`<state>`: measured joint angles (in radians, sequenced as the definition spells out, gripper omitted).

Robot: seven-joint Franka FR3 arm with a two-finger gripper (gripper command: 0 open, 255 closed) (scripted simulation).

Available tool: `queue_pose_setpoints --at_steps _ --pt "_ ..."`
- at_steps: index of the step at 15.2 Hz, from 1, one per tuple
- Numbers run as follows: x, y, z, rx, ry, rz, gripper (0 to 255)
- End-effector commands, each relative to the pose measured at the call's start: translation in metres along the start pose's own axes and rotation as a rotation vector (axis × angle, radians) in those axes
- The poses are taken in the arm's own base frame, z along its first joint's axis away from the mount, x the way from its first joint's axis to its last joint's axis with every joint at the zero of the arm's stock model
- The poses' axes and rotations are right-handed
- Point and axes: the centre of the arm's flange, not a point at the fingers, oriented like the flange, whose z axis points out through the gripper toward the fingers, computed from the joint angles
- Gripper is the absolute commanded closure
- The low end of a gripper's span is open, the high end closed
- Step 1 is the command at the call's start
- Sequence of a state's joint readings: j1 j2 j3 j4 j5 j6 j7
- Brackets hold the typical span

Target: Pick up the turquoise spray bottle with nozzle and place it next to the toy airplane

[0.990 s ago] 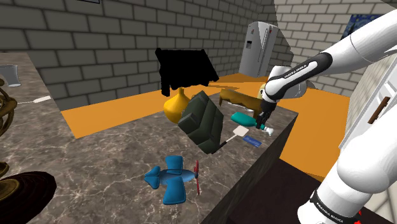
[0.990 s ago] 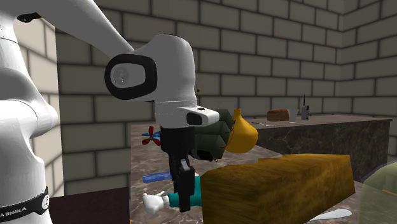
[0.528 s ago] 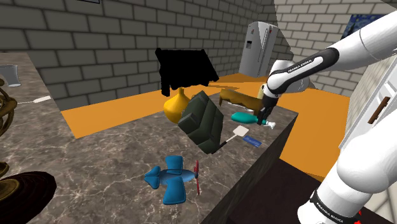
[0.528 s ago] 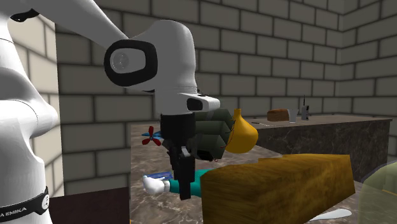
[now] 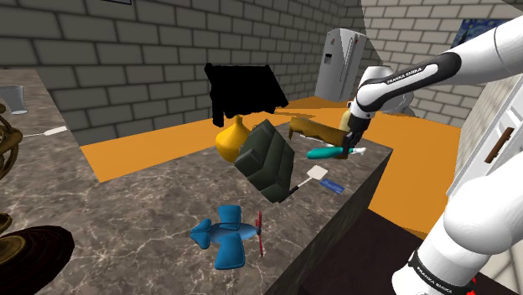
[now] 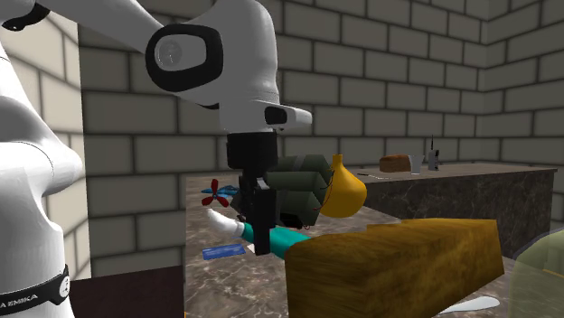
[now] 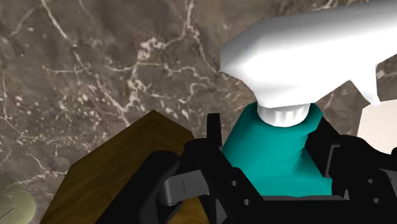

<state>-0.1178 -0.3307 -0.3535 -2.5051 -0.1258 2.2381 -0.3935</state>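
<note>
- One tool point(image 7: 273, 141), clenched on the turquoise spray bottle point(image 7: 275, 159): black fingers point(image 7: 214, 147) press the teal neck from both sides, just under the white nozzle head point(image 7: 305, 57).
- Shoulder view: tool point(image 5: 345, 150) hangs over the far end of the marble surface point(image 5: 151, 201), close to its edge at the shoulder view's right.
- Spray bottle point(image 5: 323, 152) lies tilted in the grip. The teal body points to the shoulder view's left and the white nozzle sticks out on the other side of the fingers. It looks raised off the surface.
- Second exterior view: bottle point(image 6: 286, 240) slants, nozzle end higher and toward that view's left, and the body runs behind the brown block point(image 6: 398, 266).
- Brown block point(image 5: 312, 127) sits just beside the bottle; in the wrist view its corner point(image 7: 114, 172) is next to the fingers.
- White spatula beside a small blue object point(image 5: 323, 178) lies flat on the surface near the bottle, toward the stand side.
- Dark green bag point(image 5: 266, 159) stands tilted mid-surface, with a yellow vase point(image 5: 234, 139) right behind it.
- Toy airplane point(image 5: 226, 236), blue with a red propeller, rests on the near part of the surface, well apart from the bottle, with the bag between them.
- Background: refrigerator point(image 5: 339, 63) on the orange floor point(image 5: 134, 151), brick walls, and a black area point(image 5: 241, 90) behind the vase.
</note>
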Motion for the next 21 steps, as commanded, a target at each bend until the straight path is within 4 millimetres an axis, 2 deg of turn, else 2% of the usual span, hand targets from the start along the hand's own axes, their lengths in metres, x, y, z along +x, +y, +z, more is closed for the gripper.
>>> queue_pose_setpoints --at_steps 1,18,19,21 --pt "0.001 0.000 -0.011 0.000 0.000 0.000 255" --pt "0.005 0.001 -0.101 0.000 0.000 0.000 255" --pt "0.005 0.001 -0.102 0.000 0.000 0.000 255" --pt "0.017 -0.023 -0.101 0.000 0.000 0.000 255"
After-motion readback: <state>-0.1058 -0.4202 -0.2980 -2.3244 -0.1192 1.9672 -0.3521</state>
